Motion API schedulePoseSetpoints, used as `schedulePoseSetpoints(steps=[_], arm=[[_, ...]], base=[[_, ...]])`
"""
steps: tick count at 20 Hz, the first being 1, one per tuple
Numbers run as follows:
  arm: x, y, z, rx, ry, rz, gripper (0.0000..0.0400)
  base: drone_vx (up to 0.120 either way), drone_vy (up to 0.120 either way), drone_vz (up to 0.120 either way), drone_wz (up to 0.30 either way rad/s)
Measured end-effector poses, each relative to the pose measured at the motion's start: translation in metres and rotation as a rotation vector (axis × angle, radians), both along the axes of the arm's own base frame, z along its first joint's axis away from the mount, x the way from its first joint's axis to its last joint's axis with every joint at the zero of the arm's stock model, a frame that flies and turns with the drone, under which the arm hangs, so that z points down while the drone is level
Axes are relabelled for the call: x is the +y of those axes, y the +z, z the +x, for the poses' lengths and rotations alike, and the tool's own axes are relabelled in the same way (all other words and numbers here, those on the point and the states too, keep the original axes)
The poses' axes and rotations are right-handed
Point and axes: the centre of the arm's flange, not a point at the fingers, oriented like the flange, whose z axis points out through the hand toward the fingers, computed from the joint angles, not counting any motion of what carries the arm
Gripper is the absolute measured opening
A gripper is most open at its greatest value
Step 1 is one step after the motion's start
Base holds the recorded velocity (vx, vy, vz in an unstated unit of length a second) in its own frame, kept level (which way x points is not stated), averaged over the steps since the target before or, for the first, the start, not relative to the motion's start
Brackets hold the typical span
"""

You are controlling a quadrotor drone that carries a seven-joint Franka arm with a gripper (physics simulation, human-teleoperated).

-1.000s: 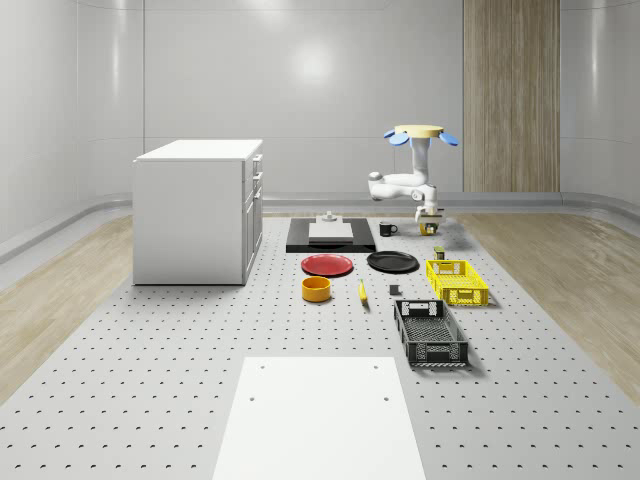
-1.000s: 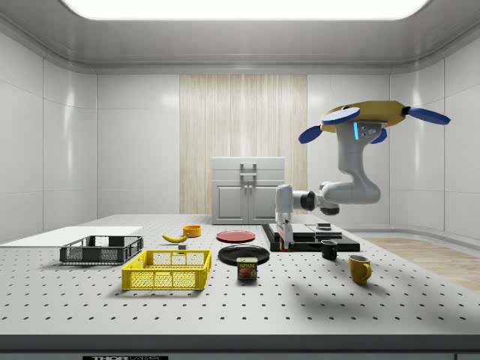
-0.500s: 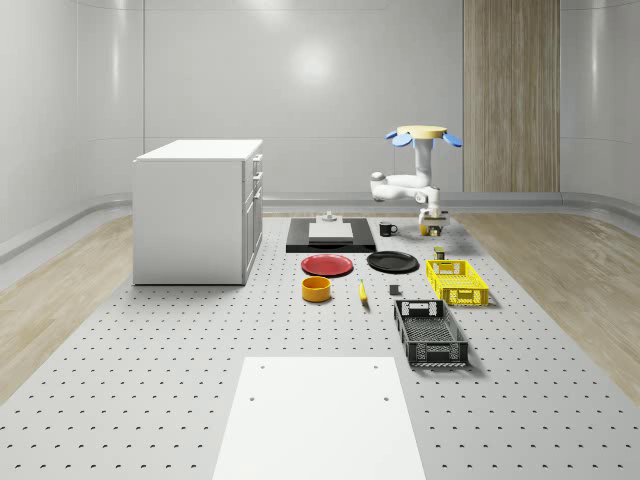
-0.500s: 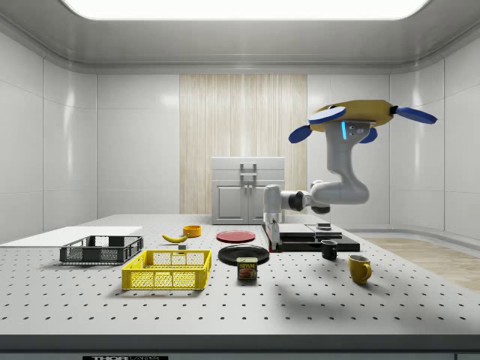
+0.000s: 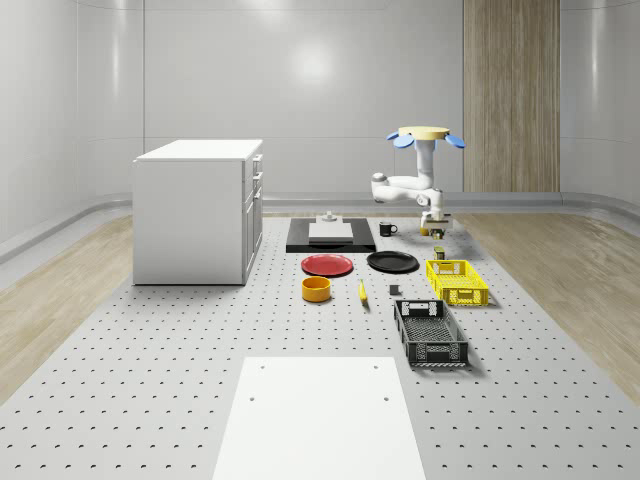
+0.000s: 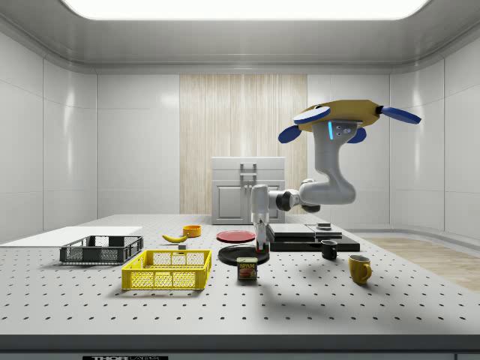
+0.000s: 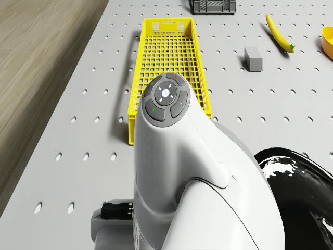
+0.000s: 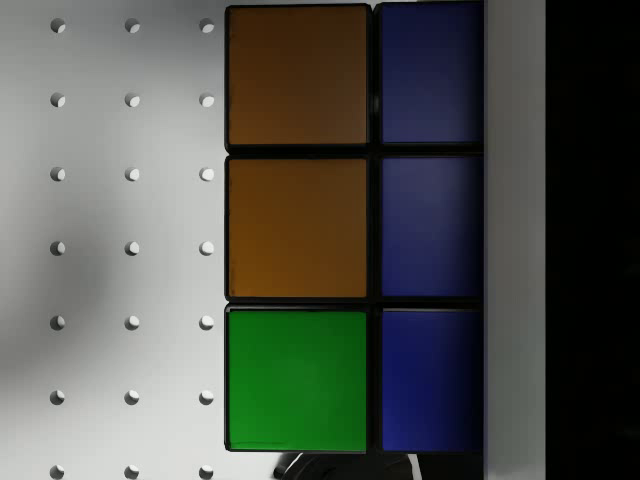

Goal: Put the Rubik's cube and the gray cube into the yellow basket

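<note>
The drone (image 6: 341,120) hovers above the table's back right part in the whole-scene view, its arm bent downward. My gripper (image 6: 261,241) hangs over bare table beside the black plate, shut on the Rubik's cube (image 8: 300,230), whose orange, green and blue tiles sit close to the wrist camera. In the whole-scene view the gripper (image 5: 436,224) is just behind the yellow basket (image 5: 457,282). The yellow basket (image 7: 166,67) lies beyond the arm's wrist in the drone view, with nothing in it. The gray cube (image 7: 253,58) rests on the table beside that basket, near the banana (image 7: 278,32).
A Spam can (image 6: 247,268) stands between the gripper and the yellow basket (image 6: 166,270). The black plate (image 5: 392,262), a red plate (image 5: 327,265), an orange bowl (image 5: 316,289) and a black basket (image 5: 430,332) lie nearby. A yellow mug (image 6: 359,268) and a black mug (image 6: 328,250) stand further right.
The drone and arm have shifted toward the side view's left, carrying the Rubik's cube over bare table toward the Spam can, closer to the yellow basket.
</note>
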Motion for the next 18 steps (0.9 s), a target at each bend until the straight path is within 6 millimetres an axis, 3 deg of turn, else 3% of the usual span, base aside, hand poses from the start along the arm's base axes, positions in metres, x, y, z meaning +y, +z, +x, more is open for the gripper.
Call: schedulePoseSetpoints(steps=[18], arm=[[0.0000, 0.0000, 0.0000, 0.000, 0.000, 0.000, 0.0325]], base=[[0.120, 0.000, 0.000, 0.000]])
